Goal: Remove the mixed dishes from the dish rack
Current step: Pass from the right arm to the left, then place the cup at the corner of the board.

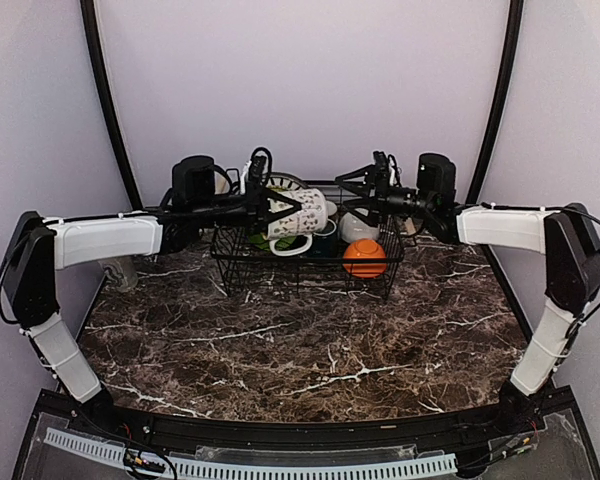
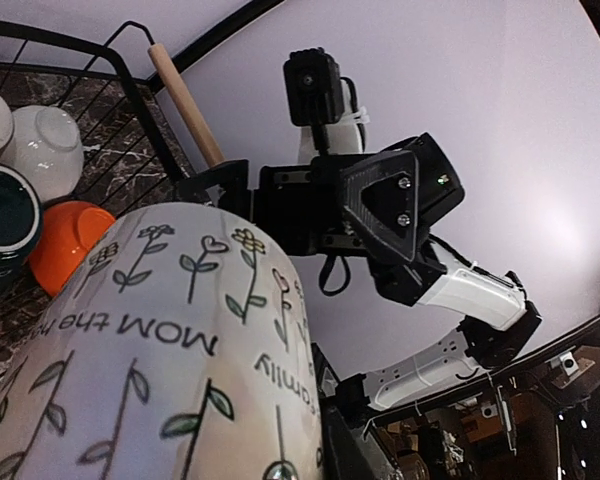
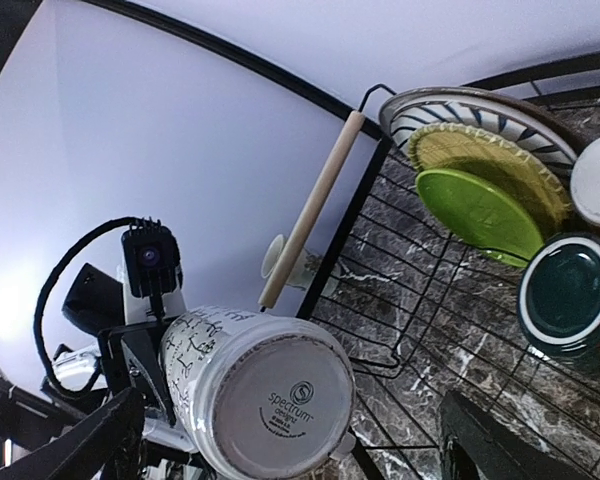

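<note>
My left gripper [image 1: 280, 212] is shut on a pale patterned mug [image 1: 306, 212] and holds it on its side above the left half of the dish rack [image 1: 230, 262]. The mug fills the lower left of the left wrist view [image 2: 170, 340], and its base faces the right wrist camera [image 3: 270, 405]. My right gripper [image 1: 358, 197] hangs open and empty over the rack's right half, jaws wide apart [image 3: 285, 445]. In the rack are an orange bowl [image 1: 365, 258], a white bowl [image 1: 358, 226], a dark green mug [image 3: 565, 295], and grey [image 3: 480, 108], yellow [image 3: 460, 150] and lime-green [image 3: 475, 210] plates.
The rack's wooden handles show in both wrist views [image 2: 185, 105] [image 3: 315, 205]. A pale mug [image 3: 298, 265] stands on the marble table [image 1: 300, 350] outside the rack's left end, below my left arm [image 1: 120, 270]. The curved white backdrop lies close behind the rack.
</note>
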Robot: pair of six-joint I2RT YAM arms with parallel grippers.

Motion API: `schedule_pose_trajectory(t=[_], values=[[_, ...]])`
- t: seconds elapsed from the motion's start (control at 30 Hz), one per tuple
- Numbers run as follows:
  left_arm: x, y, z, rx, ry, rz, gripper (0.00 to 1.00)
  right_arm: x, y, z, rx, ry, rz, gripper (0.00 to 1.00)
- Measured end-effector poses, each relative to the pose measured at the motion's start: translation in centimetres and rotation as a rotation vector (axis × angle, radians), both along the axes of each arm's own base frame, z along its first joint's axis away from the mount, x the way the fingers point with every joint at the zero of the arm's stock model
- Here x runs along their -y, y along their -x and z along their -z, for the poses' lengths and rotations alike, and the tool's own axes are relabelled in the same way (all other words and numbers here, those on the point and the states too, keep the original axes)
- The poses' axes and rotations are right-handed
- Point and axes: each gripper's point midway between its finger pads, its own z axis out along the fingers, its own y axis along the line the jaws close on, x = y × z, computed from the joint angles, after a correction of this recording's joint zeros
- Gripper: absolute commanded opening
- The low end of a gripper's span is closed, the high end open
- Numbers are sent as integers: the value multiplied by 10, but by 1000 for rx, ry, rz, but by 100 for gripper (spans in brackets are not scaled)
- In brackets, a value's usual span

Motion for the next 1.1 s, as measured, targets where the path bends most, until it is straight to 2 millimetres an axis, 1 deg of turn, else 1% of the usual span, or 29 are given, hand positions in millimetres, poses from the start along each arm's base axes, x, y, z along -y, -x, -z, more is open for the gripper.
schedule_pose_trajectory(t=[0.07, 0.17, 0.3, 0.37, 0.47, 0.5, 0.57, 0.63, 0.73, 0.87, 0.97, 1.1], values=[[-5, 1, 4, 6, -63, -21, 1, 5, -1, 0, 24, 67, 37, 99], [-17, 1, 3, 34, -166, -67, 1, 17, -3, -9, 93, 177, 117, 99], [-38, 8, -7, 90, -284, -126, 1, 31, -2, -18, 173, 289, 189, 99], [-54, 13, -18, 129, -358, -169, 1, 38, -2, -13, 188, 344, 214, 99], [-75, 18, -34, 195, -444, -230, 1, 41, -2, -1, 187, 406, 227, 99], [-85, 19, -40, 220, -480, -259, 1, 42, -1, 5, 183, 432, 230, 99], [-104, 22, -50, 262, -545, -320, 1, 41, 1, 9, 185, 461, 226, 99], [-128, 27, -53, 287, -626, -388, 1, 38, 2, 9, 198, 487, 226, 99], [-163, 35, -47, 284, -758, -475, 1, 31, 4, 4, 233, 518, 223, 99], [-209, 48, -28, 239, -937, -576, 1, 27, 5, 0, 265, 541, 223, 99], [-240, 62, -7, 183, -1059, -635, 1, 26, 3, 4, 271, 560, 225, 99], [-273, 78, 21, 70, -1186, -696, 1, 22, -1, 12, 266, 586, 215, 99]])
